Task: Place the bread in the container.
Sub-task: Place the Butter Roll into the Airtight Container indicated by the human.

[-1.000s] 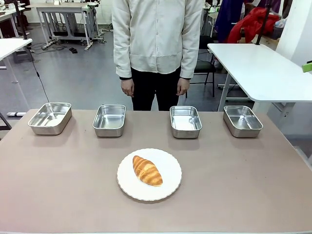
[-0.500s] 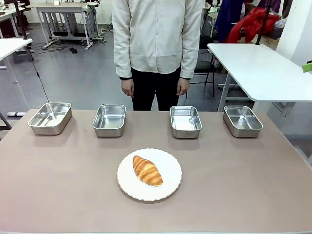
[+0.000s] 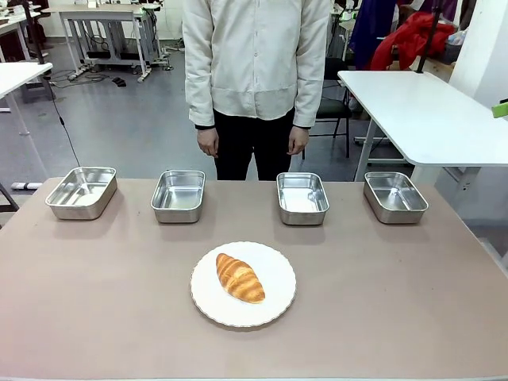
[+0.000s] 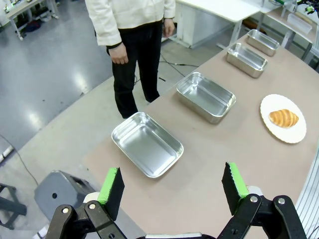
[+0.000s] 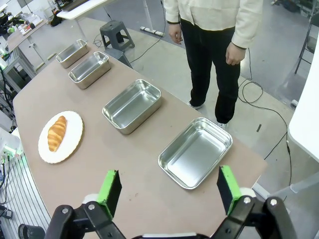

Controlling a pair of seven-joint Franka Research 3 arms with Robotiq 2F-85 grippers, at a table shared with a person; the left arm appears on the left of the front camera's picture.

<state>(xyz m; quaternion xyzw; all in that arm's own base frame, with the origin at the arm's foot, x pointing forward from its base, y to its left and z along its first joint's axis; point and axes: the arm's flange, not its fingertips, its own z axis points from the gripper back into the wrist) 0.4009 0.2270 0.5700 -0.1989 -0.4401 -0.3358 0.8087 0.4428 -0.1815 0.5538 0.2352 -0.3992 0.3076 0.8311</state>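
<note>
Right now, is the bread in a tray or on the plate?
On the plate: the croissant lies on the white plate; the four trays are empty.

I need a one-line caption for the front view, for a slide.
Croissant on a white plate before a row of four empty steel trays; a person stands beyond them.

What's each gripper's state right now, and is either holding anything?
Left gripper: open, holding nothing.
Right gripper: open, holding nothing.
</note>
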